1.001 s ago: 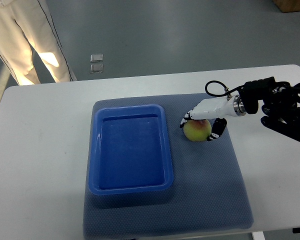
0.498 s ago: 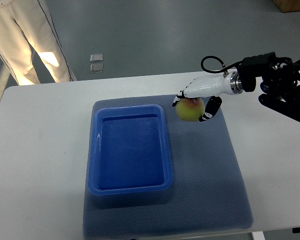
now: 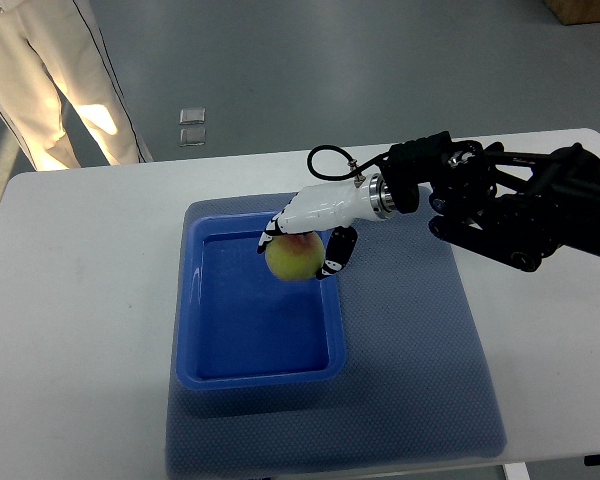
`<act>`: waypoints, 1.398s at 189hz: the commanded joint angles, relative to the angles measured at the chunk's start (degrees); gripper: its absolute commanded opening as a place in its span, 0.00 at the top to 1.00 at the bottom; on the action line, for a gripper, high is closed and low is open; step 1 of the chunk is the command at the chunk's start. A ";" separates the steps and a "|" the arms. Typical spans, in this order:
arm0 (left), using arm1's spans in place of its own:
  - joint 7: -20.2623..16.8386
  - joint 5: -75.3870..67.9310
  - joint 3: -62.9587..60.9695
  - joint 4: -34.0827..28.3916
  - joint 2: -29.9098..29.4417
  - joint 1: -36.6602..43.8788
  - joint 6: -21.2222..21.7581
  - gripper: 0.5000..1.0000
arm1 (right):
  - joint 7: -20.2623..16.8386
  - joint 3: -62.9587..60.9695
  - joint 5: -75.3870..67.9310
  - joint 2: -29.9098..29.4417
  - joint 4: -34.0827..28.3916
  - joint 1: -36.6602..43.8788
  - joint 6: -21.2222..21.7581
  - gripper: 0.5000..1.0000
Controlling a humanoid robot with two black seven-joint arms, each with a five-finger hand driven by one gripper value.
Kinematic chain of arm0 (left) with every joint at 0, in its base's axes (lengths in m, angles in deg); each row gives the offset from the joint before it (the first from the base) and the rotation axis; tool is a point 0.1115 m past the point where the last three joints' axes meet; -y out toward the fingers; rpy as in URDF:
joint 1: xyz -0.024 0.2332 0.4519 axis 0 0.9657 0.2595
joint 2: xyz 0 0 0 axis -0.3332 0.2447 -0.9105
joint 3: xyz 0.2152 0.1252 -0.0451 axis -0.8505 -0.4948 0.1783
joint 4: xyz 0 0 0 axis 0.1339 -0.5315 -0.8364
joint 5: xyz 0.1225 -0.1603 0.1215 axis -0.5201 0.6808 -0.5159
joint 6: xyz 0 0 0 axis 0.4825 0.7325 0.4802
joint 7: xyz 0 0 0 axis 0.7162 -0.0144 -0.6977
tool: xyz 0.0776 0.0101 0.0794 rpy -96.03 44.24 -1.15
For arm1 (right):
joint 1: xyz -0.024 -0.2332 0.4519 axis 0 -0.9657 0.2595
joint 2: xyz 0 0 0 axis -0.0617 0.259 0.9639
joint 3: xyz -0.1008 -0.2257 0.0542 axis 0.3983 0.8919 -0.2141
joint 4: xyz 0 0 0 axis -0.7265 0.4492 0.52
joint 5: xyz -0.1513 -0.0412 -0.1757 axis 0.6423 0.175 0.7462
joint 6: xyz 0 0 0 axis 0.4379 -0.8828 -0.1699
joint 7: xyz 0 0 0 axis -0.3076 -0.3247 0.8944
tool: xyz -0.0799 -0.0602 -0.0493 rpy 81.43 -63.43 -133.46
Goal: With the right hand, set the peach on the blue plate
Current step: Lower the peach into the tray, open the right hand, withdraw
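A yellow-green peach (image 3: 293, 257) with a pink blush is held in my right hand (image 3: 302, 244), whose white and black fingers are curled around it. The hand holds the peach in the air over the far right part of the blue plate (image 3: 204, 370), a deep rectangular blue tray on a grey mat (image 3: 420, 380). My right arm (image 3: 500, 200) reaches in from the right edge across the mat. My left arm is out of view.
The mat lies on a white table (image 3: 80, 300). A person's legs in light trousers (image 3: 40, 80) stand beyond the table's far left corner. A wooden object (image 3: 585, 10) shows at the top right on the floor.
My right hand has lifted the peach off the mat and carried it left, from beside the plate's right rim to above the plate's inside. The arm has stretched further left.
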 commanded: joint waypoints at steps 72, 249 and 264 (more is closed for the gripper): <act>0.00 0.05 0.00 0.00 0.00 0.00 0.00 0.00 | -3.04 0.01 0.08 -3.17 -0.01 -4.81 -1.74 0.26; 0.00 -0.04 0.00 0.00 0.00 0.00 0.00 0.00 | -2.95 -17.20 -34.67 3.86 6.56 -9.63 0.54 0.14; 0.00 -0.04 0.00 0.00 0.00 0.00 0.00 0.00 | -2.95 -18.71 -42.19 3.68 8.95 -11.84 0.54 0.14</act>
